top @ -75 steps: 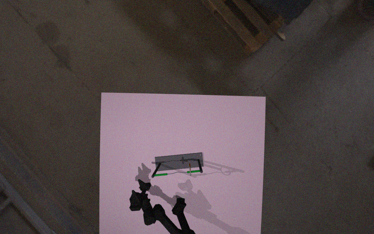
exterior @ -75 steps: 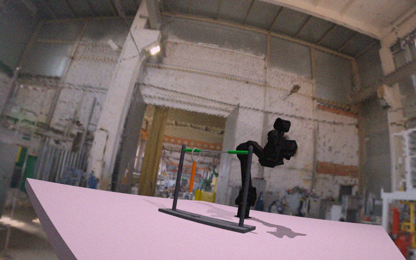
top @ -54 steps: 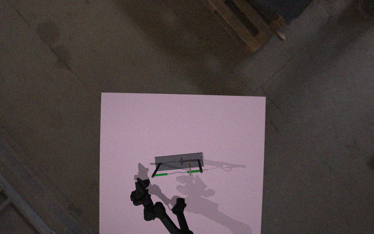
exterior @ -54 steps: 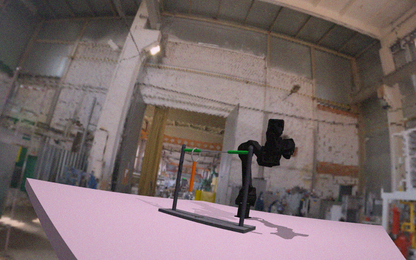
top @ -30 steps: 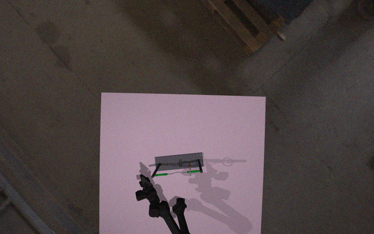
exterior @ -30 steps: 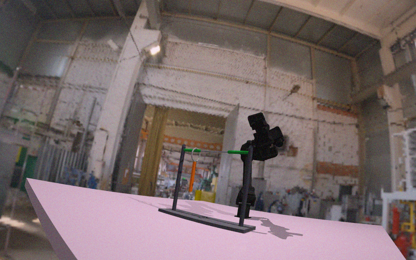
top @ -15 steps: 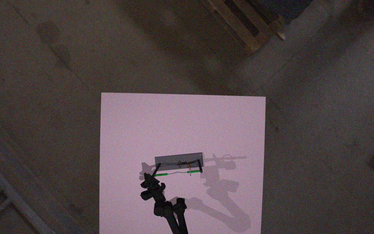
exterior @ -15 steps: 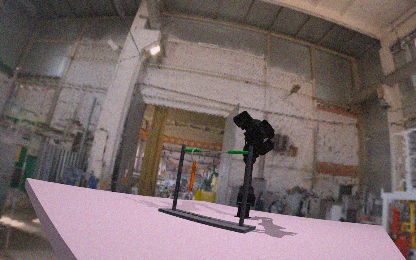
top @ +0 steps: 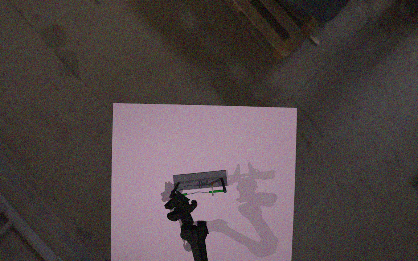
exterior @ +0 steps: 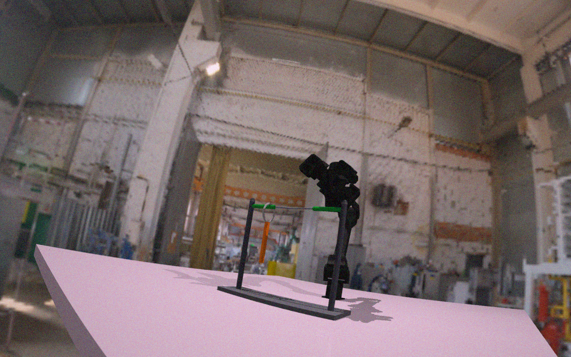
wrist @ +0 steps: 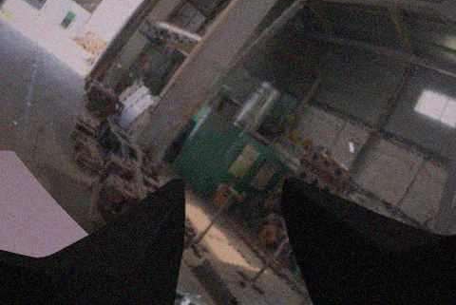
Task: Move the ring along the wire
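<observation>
The ring [top: 212,194] [exterior: 262,212] hangs on the green part [top: 220,191] [exterior: 256,206] beside one post [top: 224,185] [exterior: 245,244]. Its orange handle [top: 212,185] [exterior: 264,242] hangs down below. The thin grey wire [top: 197,192] [exterior: 294,208] runs to the other green part [top: 184,194] [exterior: 325,208], by the other post [exterior: 338,262]. My gripper [wrist: 234,192] is partly open, with nothing between its fingers. It is up near that other post, away from the ring, and the arm covers part of that green section in the top view. The wrist view shows neither ring nor wire.
The posts stand on a dark base plate [top: 184,181] [exterior: 278,302] on the pink table [top: 139,139] [exterior: 145,306]. The table's edge [wrist: 38,210] shows at the left of the wrist view. The arm's shadows fall on the table.
</observation>
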`<state>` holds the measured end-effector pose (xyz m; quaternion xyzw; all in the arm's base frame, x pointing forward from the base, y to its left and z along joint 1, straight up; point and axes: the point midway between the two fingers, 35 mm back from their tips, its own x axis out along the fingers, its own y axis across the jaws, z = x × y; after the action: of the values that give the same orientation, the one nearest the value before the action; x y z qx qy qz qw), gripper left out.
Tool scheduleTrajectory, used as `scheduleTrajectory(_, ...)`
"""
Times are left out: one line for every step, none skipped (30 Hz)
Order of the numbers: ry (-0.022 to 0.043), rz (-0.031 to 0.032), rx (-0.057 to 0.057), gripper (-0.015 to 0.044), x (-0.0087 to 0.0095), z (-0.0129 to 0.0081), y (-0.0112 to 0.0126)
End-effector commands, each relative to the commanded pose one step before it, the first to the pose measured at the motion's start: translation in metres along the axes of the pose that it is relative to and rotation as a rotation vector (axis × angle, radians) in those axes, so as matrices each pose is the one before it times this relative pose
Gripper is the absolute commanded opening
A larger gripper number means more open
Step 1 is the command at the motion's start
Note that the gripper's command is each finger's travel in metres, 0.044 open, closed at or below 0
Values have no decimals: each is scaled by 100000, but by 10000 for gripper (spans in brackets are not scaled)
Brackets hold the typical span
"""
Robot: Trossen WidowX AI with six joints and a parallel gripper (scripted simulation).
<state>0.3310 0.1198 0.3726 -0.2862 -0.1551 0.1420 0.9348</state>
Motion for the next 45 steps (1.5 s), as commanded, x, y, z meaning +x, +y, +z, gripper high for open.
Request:
scheduleTrajectory(2270,-3369,-273,160,-213,-1067,-1825)
scheduleTrajectory(1125,-1734,-1040,160,-19,-421,-801)
scheduleTrajectory(1179,-1792,-1084,160,-25,-441,-829)
scheduleTrajectory(1191,-1783,-1088,160,-30,-445,-827)
scheduleTrajectory(1203,-1773,-1093,160,-34,-449,-824)
scheduleTrajectory(1276,-1720,-1092,160,-35,-477,-806)
scheduleTrajectory(1300,-1701,-1092,160,-39,-486,-800)
scheduleTrajectory(1312,-1692,-1093,160,-44,-490,-798)
scheduleTrajectory(1323,-1683,-1093,160,-49,-494,-795)
scheduleTrajectory(1335,-1674,-1094,160,-54,-499,-793)
scheduleTrajectory(1356,-1657,-1093,160,-58,-507,-788)
scheduleTrajectory(1429,-1599,-1084,160,-59,-534,-768)
scheduleTrajectory(1440,-1590,-1081,160,-64,-538,-766)
scheduleTrajectory(1482,-1556,-1073,160,-66,-554,-754)
scheduleTrajectory(1565,-1488,-1054,160,-65,-586,-731)
scheduleTrajectory(1576,-1479,-1047,160,-71,-591,-728)
scheduleTrajectory(1586,-1471,-1039,160,-76,-595,-726)
scheduleTrajectory(1596,-1462,-1031,160,-81,-599,-724)
scheduleTrajectory(1606,-1454,-1023,160,-86,-604,-721)
scheduleTrajectory(1616,-1445,-1015,160,-91,-608,-719)
scheduleTrajectory(1627,-1435,-1006,160,-96,-613,-716)
scheduleTrajectory(1620,-1394,-973,160,-99,-611,-698)
scheduleTrajectory(1676,-1328,-912,160,-101,-638,-676)
scheduleTrajectory(1711,-1276,-848,160,-106,-658,-658)
scheduleTrajectory(1758,-1149,-672,160,-112,-694,-610)
scheduleTrajectory(1667,-764,-222,160,-107,-698,-446)
scheduleTrajectory(1376,-83,503,160,-83,-643,-145)
scheduleTrajectory(1061,169,688,160,-63,-525,-18)
scheduleTrajectory(806,613,888,160,-73,-497,159)
scheduleTrajectory(1037,772,1165,160,-97,-637,198)
scheduleTrajectory(1270,920,1461,160,-124,-777,234)
scheduleTrajectory(1402,984,1659,160,-143,-856,247)
scheduleTrajectory(1405,955,1713,160,-149,-856,235)
scheduleTrajectory(1407,925,1766,160,-155,-856,224)
scheduleTrajectory(1406,896,1819,160,-161,-855,213)
scheduleTrajectory(1368,889,1833,160,-168,-845,211)
scheduleTrajectory(1126,874,1587,160,-164,-743,213)
scheduleTrajectory(876,944,1308,160,-175,-650,243)
scheduleTrajectory(588,1130,979,160,-200,-566,310)
scheduleTrajectory(420,1323,812,160,-229,-539,378)
scheduleTrajectory(432,1450,899,160,-254,-582,421)
scheduleTrajectory(413,1448,922,160,-256,-576,428)
scheduleTrajectory(390,1445,940,160,-259,-569,434)
scheduleTrajectory(377,1434,974,160,-259,-565,438)
scheduleTrajectory(363,1422,1007,160,-260,-561,442)
